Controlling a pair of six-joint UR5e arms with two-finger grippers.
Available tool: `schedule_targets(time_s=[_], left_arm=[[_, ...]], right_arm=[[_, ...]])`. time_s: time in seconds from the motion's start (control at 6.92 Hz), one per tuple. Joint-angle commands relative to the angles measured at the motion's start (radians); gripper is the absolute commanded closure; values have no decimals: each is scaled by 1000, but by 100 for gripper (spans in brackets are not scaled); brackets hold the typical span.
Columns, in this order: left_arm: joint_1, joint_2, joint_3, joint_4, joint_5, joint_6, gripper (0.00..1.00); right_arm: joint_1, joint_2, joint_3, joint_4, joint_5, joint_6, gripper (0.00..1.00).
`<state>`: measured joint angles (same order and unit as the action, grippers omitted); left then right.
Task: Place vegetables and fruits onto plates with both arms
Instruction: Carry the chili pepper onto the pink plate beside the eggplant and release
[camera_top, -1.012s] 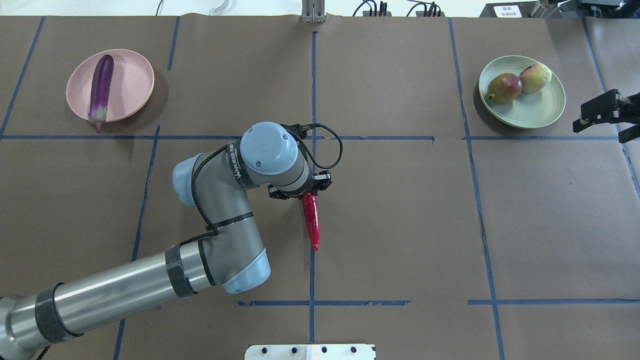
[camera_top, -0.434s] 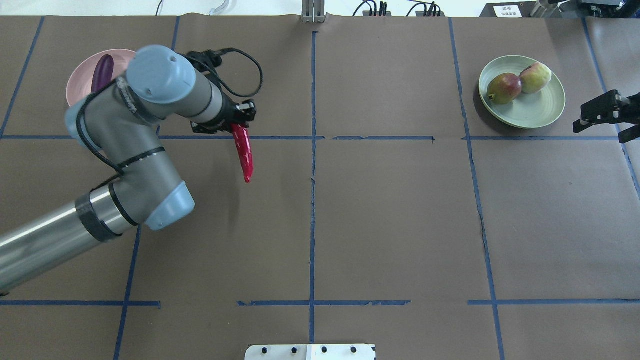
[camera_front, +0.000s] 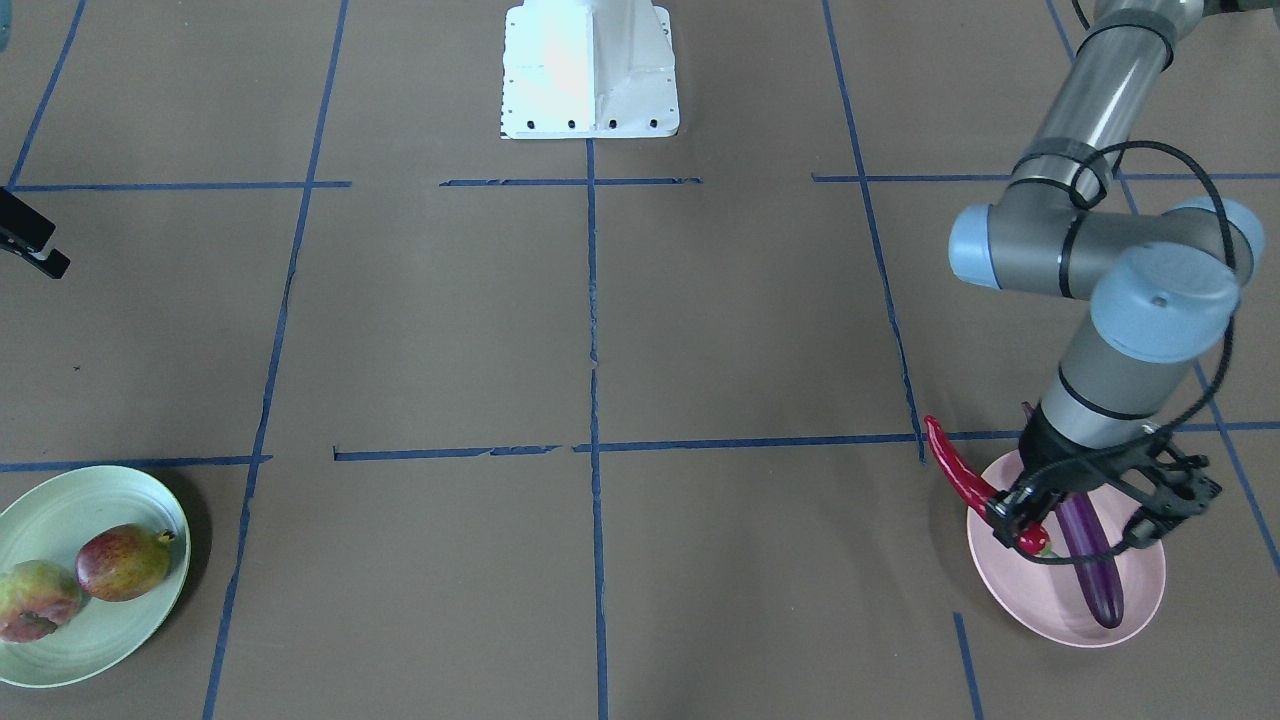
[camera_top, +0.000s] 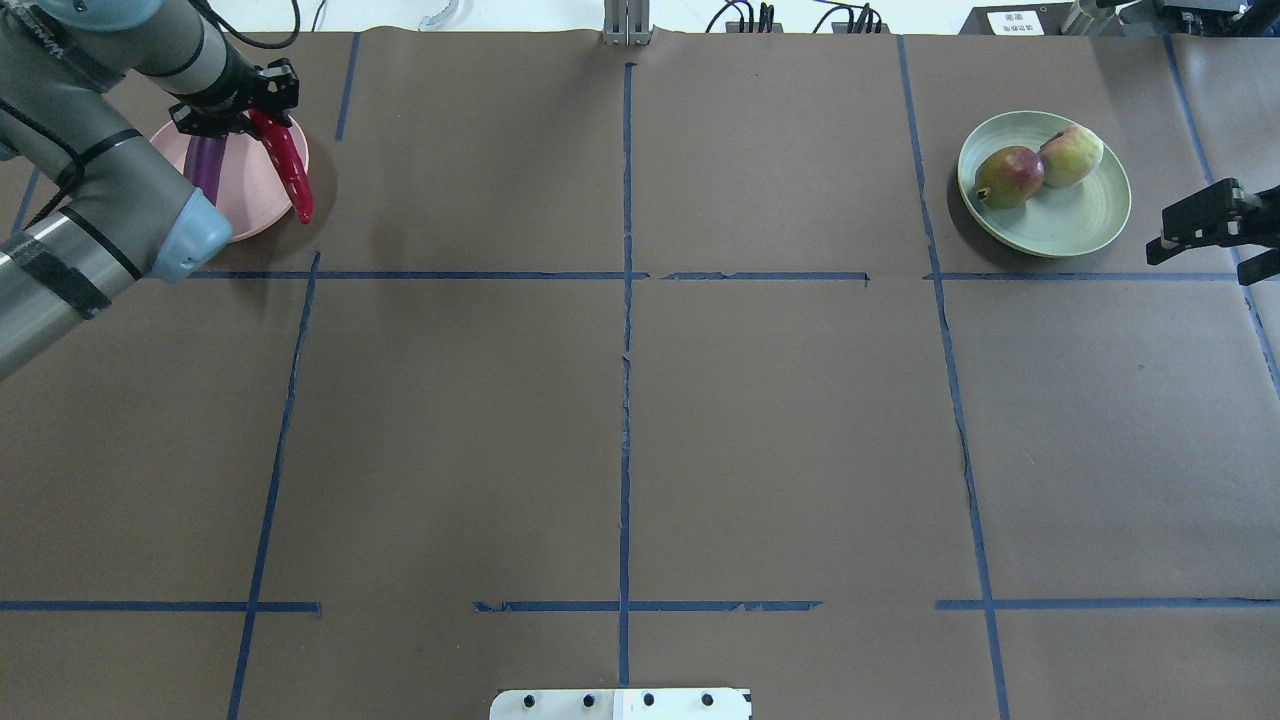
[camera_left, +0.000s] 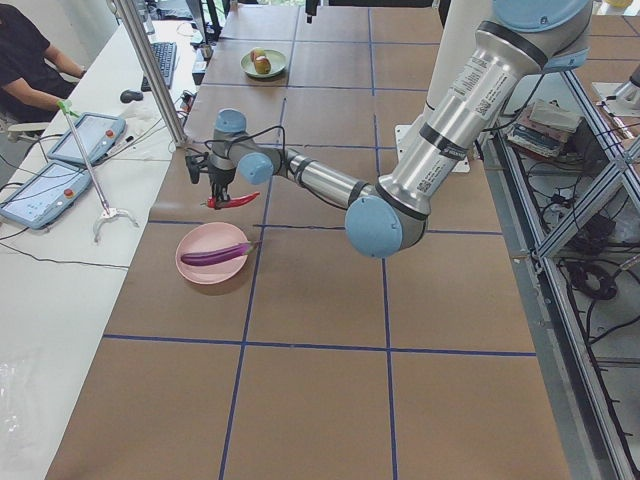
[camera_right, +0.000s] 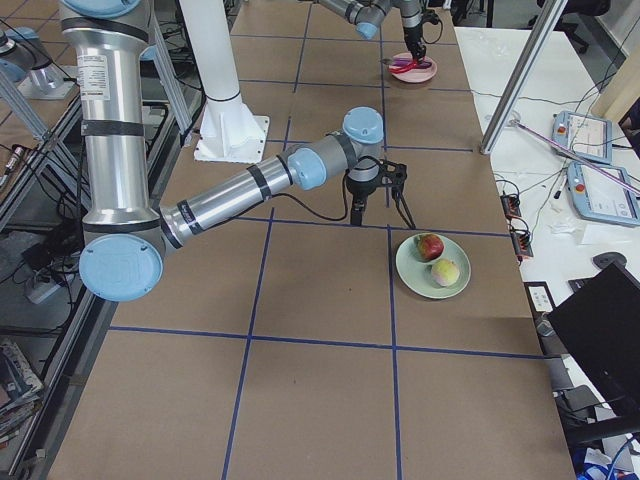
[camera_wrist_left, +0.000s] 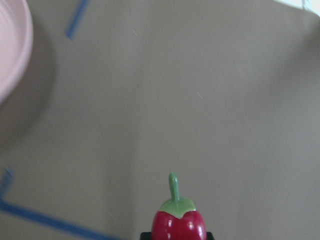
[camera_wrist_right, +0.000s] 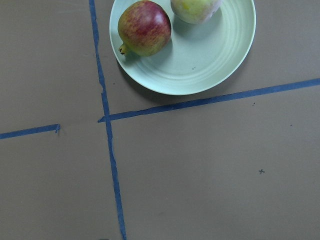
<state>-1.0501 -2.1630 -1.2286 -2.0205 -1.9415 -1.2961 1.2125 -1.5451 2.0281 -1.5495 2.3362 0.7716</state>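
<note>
Left gripper (camera_front: 1015, 515) with chili pepper (camera_front: 960, 475), seemingly above pink plate (camera_front: 1030, 600)

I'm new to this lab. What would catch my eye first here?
The bright red chili hangs from the left gripper over the edge of the pink plate, far left in the overhead view; a purple eggplant lies on that plate. At far right, a red fruit and a green apple sit side by side on a green plate.

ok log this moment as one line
left hand: shut on chili pepper, over pink plate rim | eggplant: on pink plate | dark red fruit, pale apple: on green plate | right hand: open, beside green plate
</note>
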Motion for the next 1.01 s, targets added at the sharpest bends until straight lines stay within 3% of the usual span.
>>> schedule_targets(time_s=[0.0, 0.14, 0.29, 0.58, 0.72, 0.87], left_arm=[[-44, -3, 135, -93, -17, 11, 100], [-50, -3, 145, -95, -17, 55, 79], [-48, -4, 158, -102, -17, 61, 1], [-51, -8, 140, -110, -65, 66, 0], [-88, 6, 95, -106, -229, 77, 0], [-132, 78, -10, -103, -314, 142, 0]], right_arm=[[-2, 3, 12, 0, 0, 2, 0], [-2, 0, 26, -1, 0, 5, 0], [-2, -1, 30, -1, 0, 8, 0], [1, -12, 32, -1, 2, 6, 0], [10, -54, 47, 2, 11, -20, 0], [33, -73, 35, -3, 12, -97, 0]])
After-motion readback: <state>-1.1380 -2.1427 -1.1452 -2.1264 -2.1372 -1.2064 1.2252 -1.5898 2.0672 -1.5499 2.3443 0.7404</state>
